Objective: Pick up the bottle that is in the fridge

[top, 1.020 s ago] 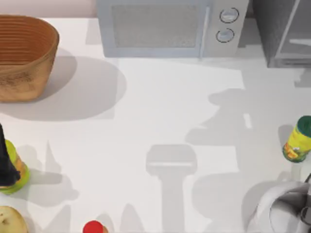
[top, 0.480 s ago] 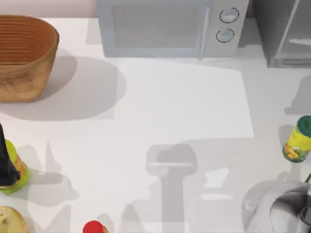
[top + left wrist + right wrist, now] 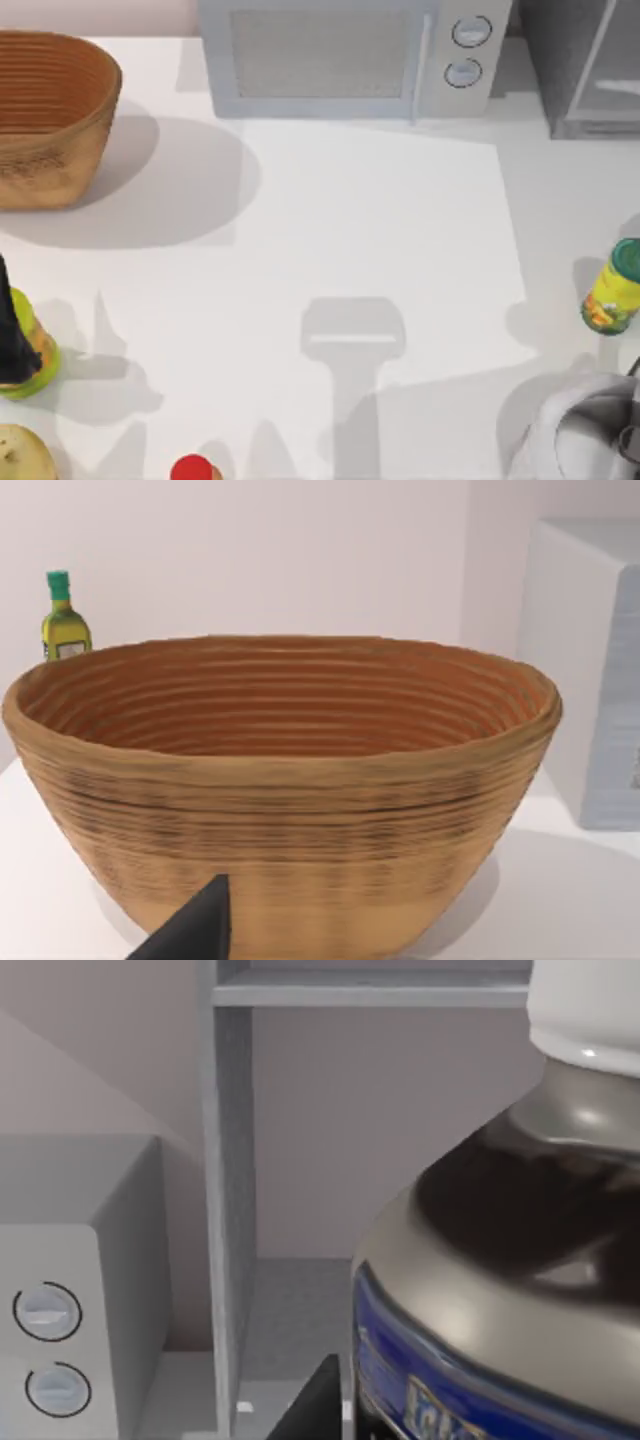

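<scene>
1. White bench point(image 3: 330, 230) surface lies bare across the middle of the top view, the widest open room there; shadows fall over its lower centre and lower right.
2. Along the upper edge stands the light grey microwave point(image 3: 350, 55) with two round knobs point(image 3: 470, 32), and at the upper right corner the dark grey fridge point(image 3: 590, 65), cut off by the frame's edge.
3. At the upper left a woven basket point(image 3: 50, 115) sits against the left edge.
4. At the lower left edge a dark fingertip of the left gripper shows over a yellow-green bottle point(image 3: 35, 350); a pale rounded fruit point(image 3: 25, 455) fills the lower left corner, and a red-capped bottle point(image 3: 193, 468) pokes in at the bottom edge.
5. At the right edge stands a yellow-green bottle with a green cap point(image 3: 613, 288); its label print is too small to read.
6. A pale grey pot-like object stands in the lower right corner of the top view.
7. In the right wrist view the bottle point(image 3: 500, 1260) looms close at the right, with its white cap, dark shoulders and a blue label band whose pale lettering cannot be read. Behind it are the fridge's grey upright wall, shelf and open compartment floor.
8. A dark fingertip point(image 3: 312, 1405) of the right gripper shows just beside the bottle; whether the jaws are open or closed on it I cannot tell.
9. In the left wrist view one dark fingertip point(image 3: 195, 930) of the left gripper shows before the basket; the state of those jaws cannot be told either.
</scene>
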Controlling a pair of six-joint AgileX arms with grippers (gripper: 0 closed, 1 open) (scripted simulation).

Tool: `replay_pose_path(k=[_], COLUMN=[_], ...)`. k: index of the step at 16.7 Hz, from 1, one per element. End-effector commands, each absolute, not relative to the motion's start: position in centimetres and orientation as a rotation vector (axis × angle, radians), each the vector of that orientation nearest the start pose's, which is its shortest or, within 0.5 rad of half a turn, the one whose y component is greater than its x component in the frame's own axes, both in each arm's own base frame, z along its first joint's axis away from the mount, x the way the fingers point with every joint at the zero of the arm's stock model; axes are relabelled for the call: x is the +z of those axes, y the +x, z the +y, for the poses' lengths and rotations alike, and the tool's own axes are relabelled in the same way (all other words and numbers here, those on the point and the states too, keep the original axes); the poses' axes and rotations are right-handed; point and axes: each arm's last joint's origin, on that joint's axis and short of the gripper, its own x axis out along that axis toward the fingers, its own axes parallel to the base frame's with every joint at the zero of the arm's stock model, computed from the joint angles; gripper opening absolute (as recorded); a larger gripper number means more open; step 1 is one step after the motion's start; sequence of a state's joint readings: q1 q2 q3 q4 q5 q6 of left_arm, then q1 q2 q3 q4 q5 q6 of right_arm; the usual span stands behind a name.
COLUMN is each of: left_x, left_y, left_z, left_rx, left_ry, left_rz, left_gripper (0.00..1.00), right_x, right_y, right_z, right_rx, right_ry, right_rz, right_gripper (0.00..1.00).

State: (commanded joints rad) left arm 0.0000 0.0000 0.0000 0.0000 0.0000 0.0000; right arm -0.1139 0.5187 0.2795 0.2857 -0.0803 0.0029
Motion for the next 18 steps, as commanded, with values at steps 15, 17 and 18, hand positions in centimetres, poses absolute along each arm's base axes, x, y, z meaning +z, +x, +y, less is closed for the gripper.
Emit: replay_pose_path(k=[15, 17, 18], left_x=[16.0, 16.0, 16.0], left_y=[10.6, 10.6, 10.6], left_z=[-0.1, -0.1, -0.1], left_rx=[0.0, 0.0, 0.0], left_ry=[0.0, 0.0, 0.0], left_rz=[0.0, 0.0, 0.0], left_gripper=[1.0, 1.0, 1.0], right_x=[16.0, 16.3, 16.7], right_y=[10.6, 10.6, 10.7], right_z=[-0.1, -0.1, 0.0], right_rx=[-0.002, -0.004, -0.009], right_ry=[0.002, 0.001, 0.0], right_rz=[0.001, -0.004, -0.013], right_gripper=[0.0, 0.0, 0.0])
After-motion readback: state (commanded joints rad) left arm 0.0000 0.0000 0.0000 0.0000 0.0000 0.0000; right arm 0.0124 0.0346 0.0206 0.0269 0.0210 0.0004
